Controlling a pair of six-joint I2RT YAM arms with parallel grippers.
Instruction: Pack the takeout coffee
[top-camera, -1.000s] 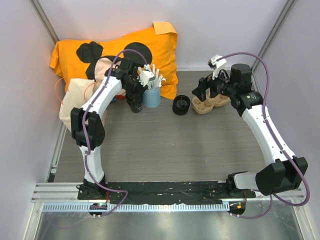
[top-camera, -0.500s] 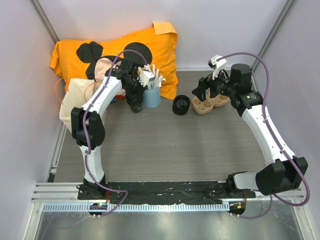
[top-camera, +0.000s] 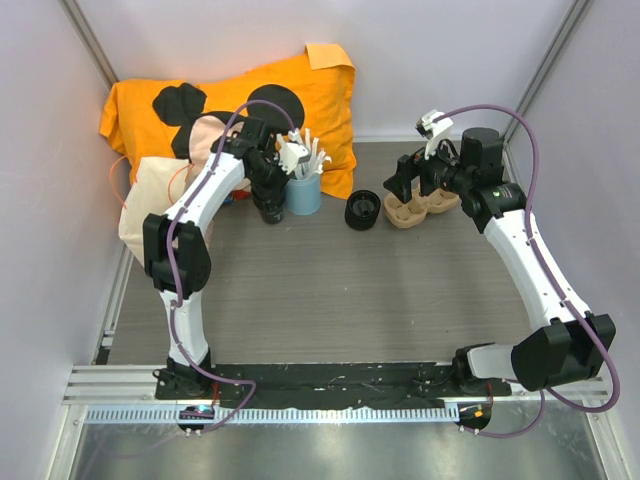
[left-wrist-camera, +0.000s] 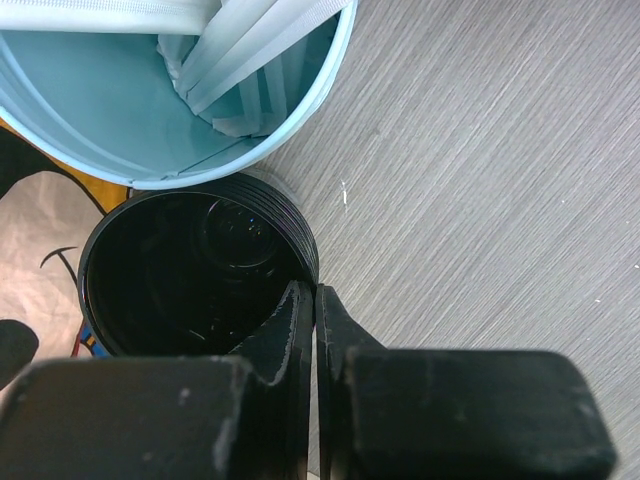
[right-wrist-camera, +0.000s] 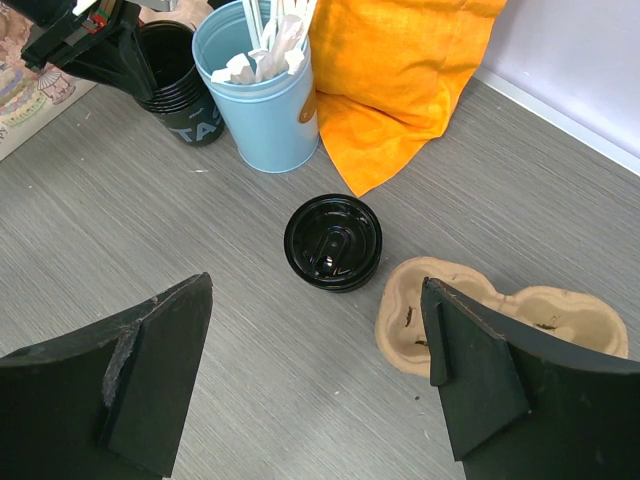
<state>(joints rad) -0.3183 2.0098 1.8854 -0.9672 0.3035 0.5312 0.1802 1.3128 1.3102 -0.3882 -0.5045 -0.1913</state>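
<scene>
The takeout coffee is a stack of nested black cups, open at the top, standing on the table against the blue cup. It also shows in the overhead view and the right wrist view. My left gripper is shut on its rim, one finger inside the top cup and one outside; from above the gripper sits right over it. My right gripper hangs open above the table, its jaws wide apart and nothing between them, near the right back.
A squat black lid piece lies mid-table. Beside it sits a brown pulp cup carrier. The blue cup holds white sticks. An orange cloth bag lies at the back, with a beige bag at left.
My left gripper's fingers have closed together onto the rim of the black cup stack. Neither arm has otherwise moved.
</scene>
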